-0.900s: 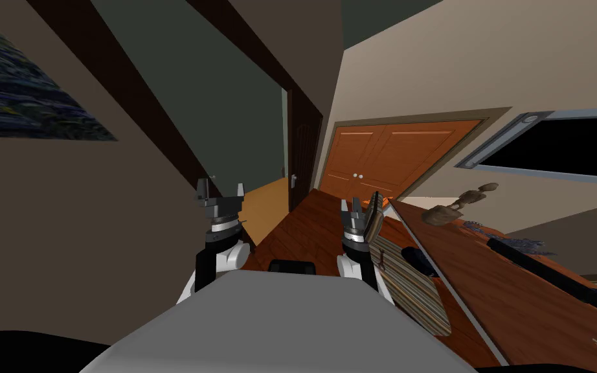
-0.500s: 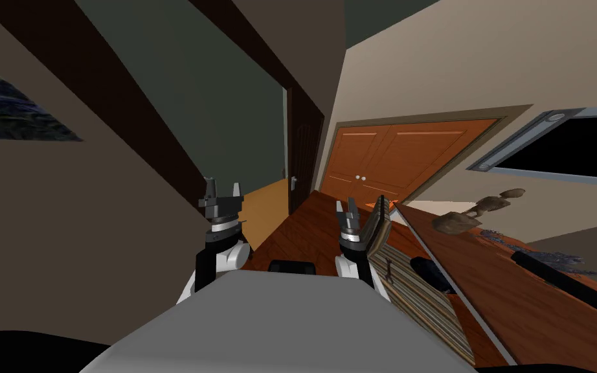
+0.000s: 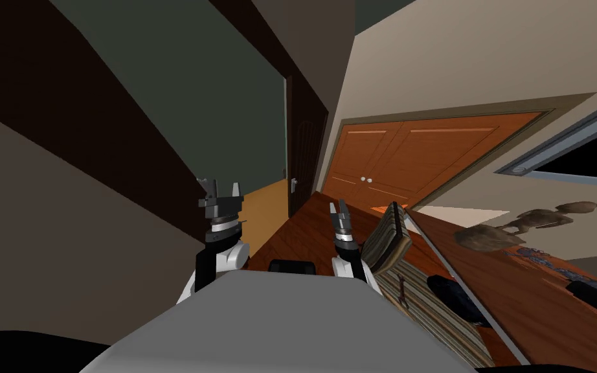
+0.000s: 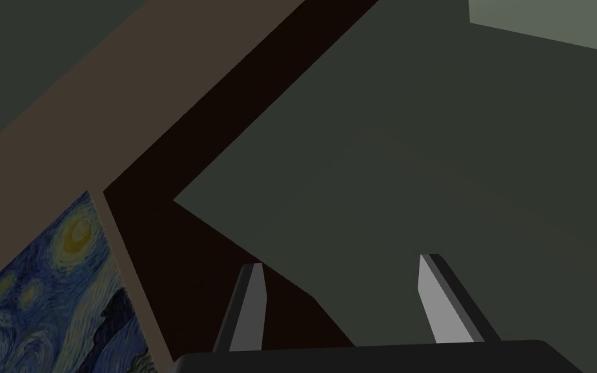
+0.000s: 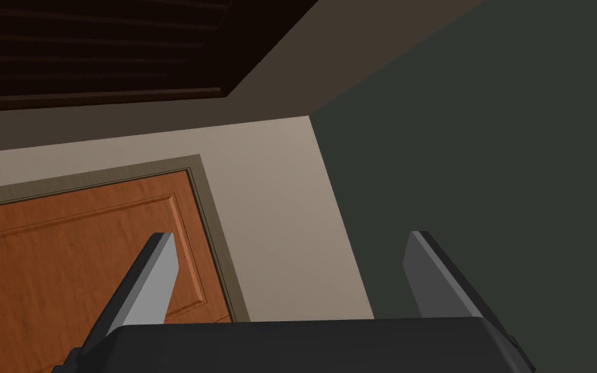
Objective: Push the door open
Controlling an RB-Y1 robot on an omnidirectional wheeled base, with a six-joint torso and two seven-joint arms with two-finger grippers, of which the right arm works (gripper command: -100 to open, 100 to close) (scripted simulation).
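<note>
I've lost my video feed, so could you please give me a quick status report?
Left gripper open, right gripper open, both empty. Dark door ahead, ajar, untouched. Striped rug curled up beside right arm.

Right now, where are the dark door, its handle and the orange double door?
dark door (image 3: pixel 305 147): head view, middle of its brown panel.
handle (image 3: pixel 294 184): head view, the light lever near the door's edge.
orange double door (image 3: pixel 420 155): head view, the right leaf's panel.

White forearms (image 3: pixel 231 256), black joints; left tool (image 3: pixel 223 188), right tool (image 3: pixel 337 207) dark, 2 grey fingers (image 4: pixel 441 304).
</note>
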